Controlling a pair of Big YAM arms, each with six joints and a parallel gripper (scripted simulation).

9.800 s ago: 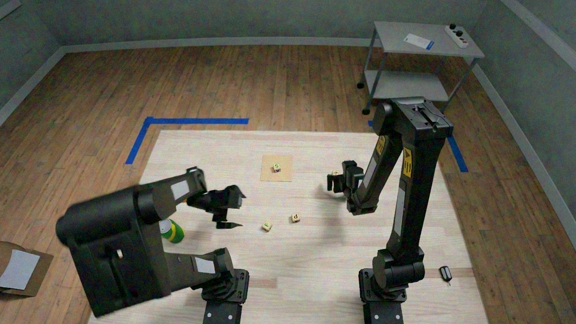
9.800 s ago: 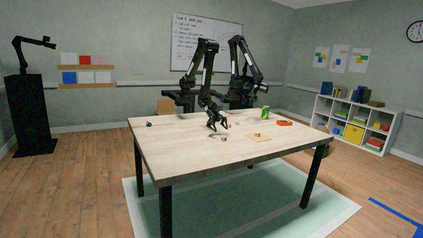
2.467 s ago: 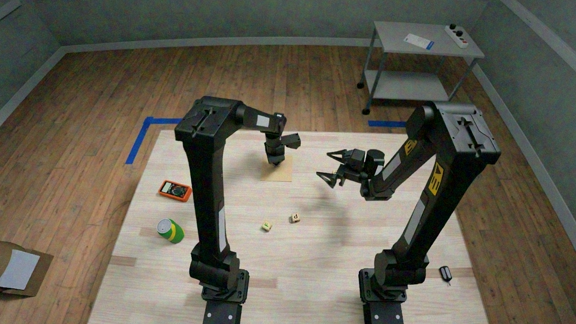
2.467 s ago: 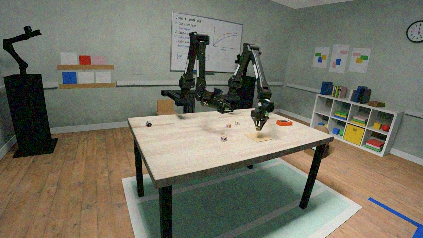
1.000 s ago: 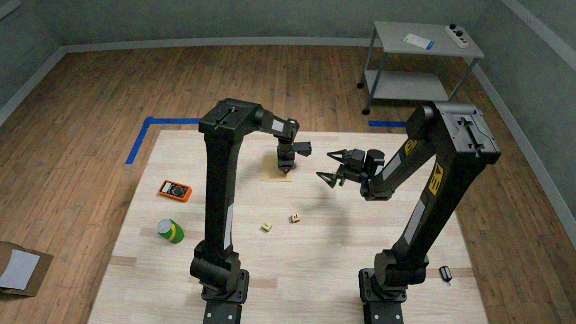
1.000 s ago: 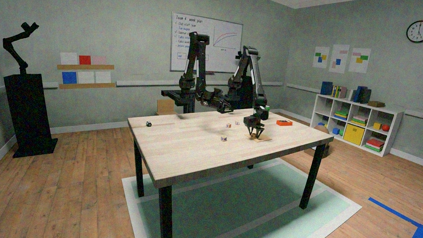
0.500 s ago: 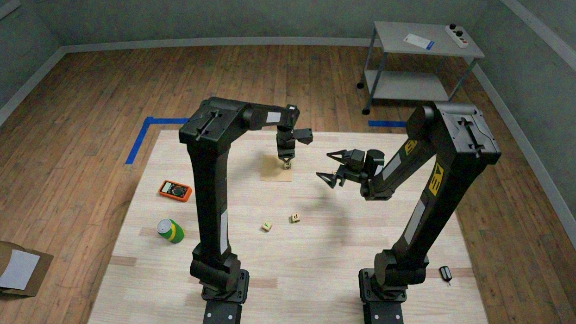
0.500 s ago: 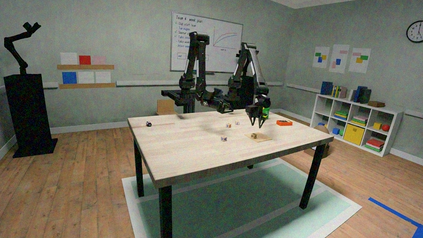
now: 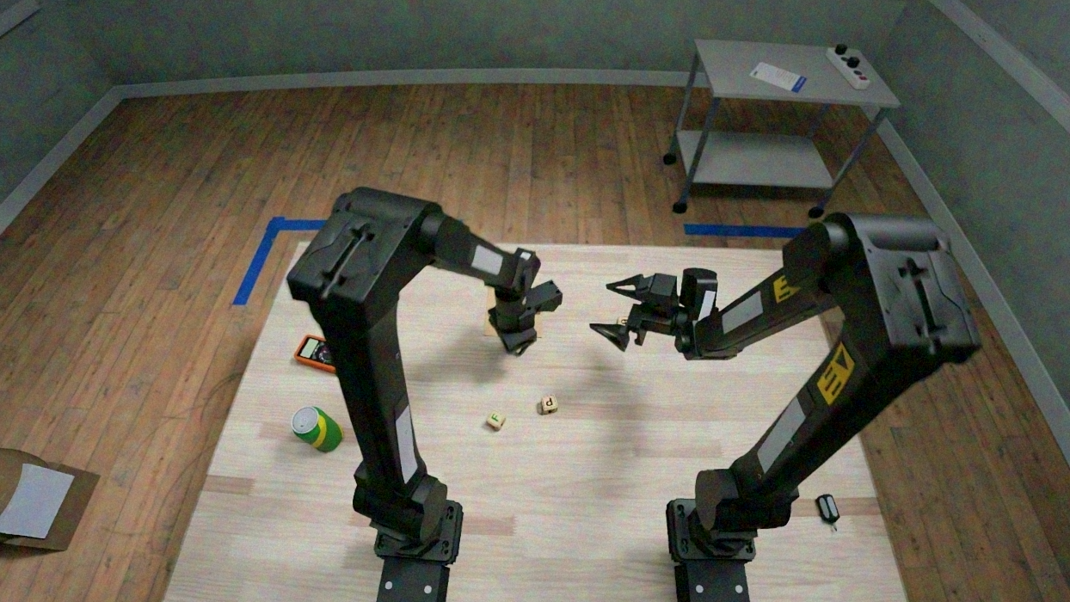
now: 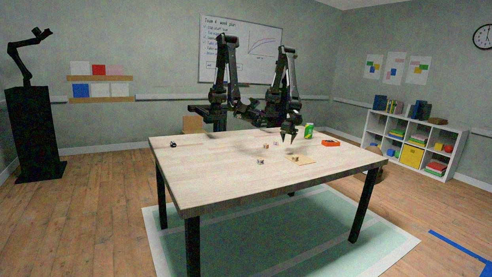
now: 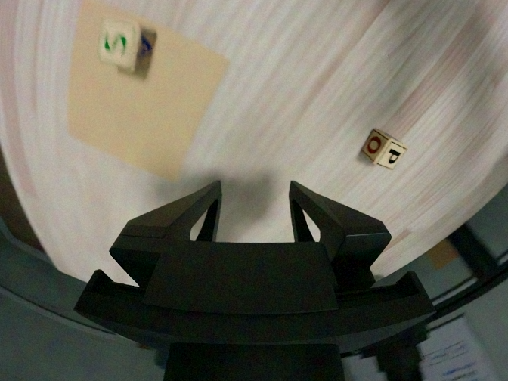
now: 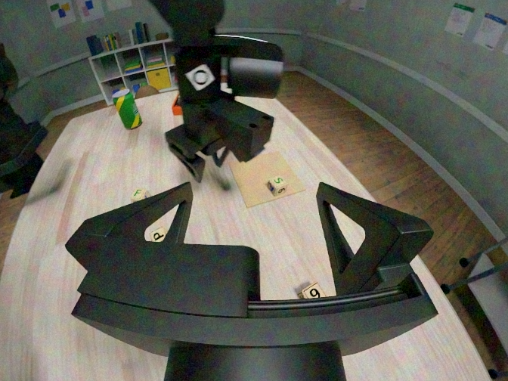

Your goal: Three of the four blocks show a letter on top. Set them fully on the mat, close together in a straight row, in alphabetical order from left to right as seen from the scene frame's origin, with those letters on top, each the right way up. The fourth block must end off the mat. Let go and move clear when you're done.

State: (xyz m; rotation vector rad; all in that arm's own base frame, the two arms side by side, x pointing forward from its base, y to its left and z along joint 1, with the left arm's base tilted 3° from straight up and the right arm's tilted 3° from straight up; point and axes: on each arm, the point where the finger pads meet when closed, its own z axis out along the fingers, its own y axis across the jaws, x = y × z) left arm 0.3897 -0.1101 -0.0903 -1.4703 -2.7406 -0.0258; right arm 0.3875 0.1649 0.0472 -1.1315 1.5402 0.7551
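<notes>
Above the table near the mat (image 9: 490, 328) (image 10: 304, 160) (image 11: 143, 114) (image 12: 251, 192), the left gripper (image 9: 519, 350) (image 10: 287, 143) (image 11: 255, 187) (image 12: 206, 173) is hovering, jaws partly apart, holding nothing. Toward the arm bases P (image 9: 549, 405) (image 10: 265, 146) (image 11: 385, 150) (image 12: 157, 234) is lying, nearer it than the wide-open right gripper (image 9: 599, 305) (image 10: 260, 123) (image 12: 255, 189).

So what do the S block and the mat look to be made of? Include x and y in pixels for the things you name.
The S block (image 11: 119, 42) (image 12: 278, 180) looks like pale painted or bare wood: cream faces, inked-looking characters. The mat (image 9: 488, 326) (image 10: 306, 160) (image 11: 143, 110) (image 12: 256, 188) seems matte card or thin wood; its plain tan surface leaves that open.
</notes>
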